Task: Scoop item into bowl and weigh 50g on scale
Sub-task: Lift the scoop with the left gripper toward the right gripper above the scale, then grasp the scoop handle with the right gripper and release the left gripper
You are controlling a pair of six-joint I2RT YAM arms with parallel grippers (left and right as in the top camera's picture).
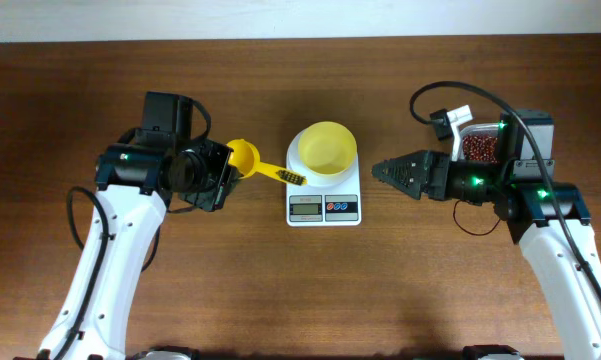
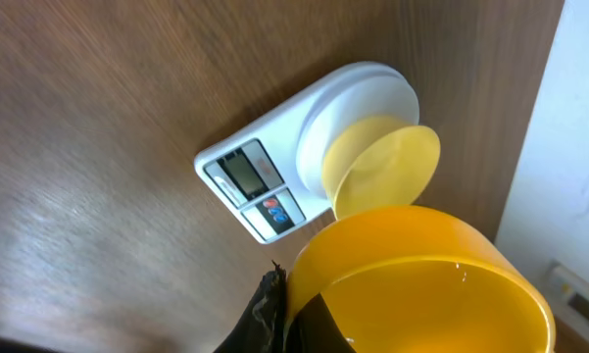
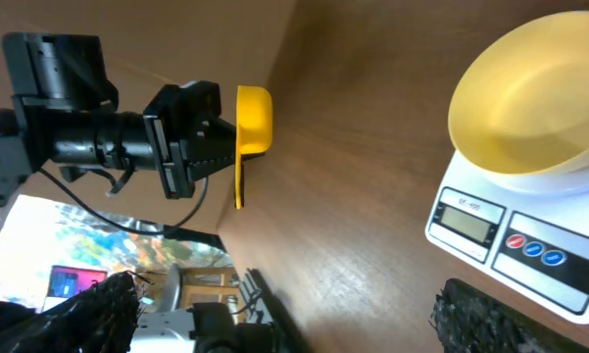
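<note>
Left gripper [image 1: 225, 170] pinched shut on a yellow scoop [image 1: 244, 155], gripping at the cup end. One black finger [image 2: 267, 312] pressed against the cup's outer wall in the left wrist view. Handle stretched away to the right, its dark-marked tip reaching the left edge of the scale [image 1: 323, 208] as seen from overhead. Behind that gripper, the left arm [image 1: 110, 260]: white forearm rising from the near-left side of the table [image 1: 60, 90], bent at the elbow, black wrist turned right toward the middle.

Right gripper [image 1: 378, 170] spread and holding nothing, its two textured fingers apart at the lower corners of the right wrist view. Aimed left at the scale, near its right side but not touching. Right arm [image 1: 570, 260] coming up from the near-right side, sharply bent, black wrist section lying level across the table, green lights lit.

Centre of the table: white scale, display and buttons on the near edge, reading too small to tell. Pale-yellow bowl [image 1: 326, 147] upright on its platform.

Reddish-brown beans [image 1: 479, 148] heaped in a clear tub [image 1: 462, 140] just beyond the right wrist, partly hidden by it, well apart from the bowl.
</note>
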